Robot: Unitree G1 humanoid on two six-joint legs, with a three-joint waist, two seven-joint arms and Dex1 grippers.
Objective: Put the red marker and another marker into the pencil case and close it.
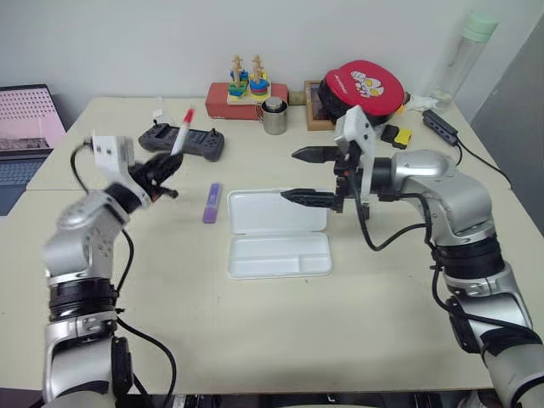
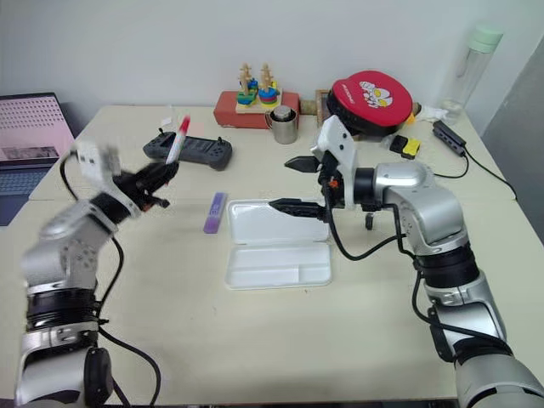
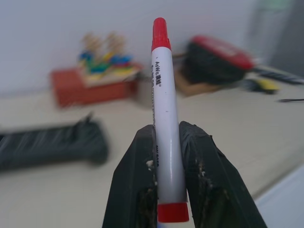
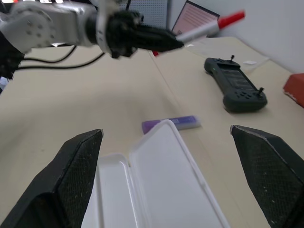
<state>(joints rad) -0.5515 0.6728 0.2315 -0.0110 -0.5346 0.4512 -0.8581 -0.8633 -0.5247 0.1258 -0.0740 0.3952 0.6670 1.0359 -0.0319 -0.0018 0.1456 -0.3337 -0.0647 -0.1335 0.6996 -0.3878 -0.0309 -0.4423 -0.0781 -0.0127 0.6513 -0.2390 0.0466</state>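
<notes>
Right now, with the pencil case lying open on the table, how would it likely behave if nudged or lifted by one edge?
The pencil case looks like thin white plastic, so probably light and apt to slide on the smooth table. Its lid lies flat beside the tray, so lifting one edge would likely fold it at the hinge. It seems empty, so nothing weighs it down.

We saw the left gripper [image 1: 167,180] clamped on the red marker [image 1: 181,133], which stood tilted above the table [image 1: 280,340], its red cap uppermost. The pencil case [image 1: 278,232] lay open near the table's middle, with the purple highlighter [image 1: 212,202] just to its left. The right gripper [image 1: 299,176] hung over the case's far edge, fingers spread wide. Behind the marker lay a dark game controller [image 1: 202,142].
</notes>
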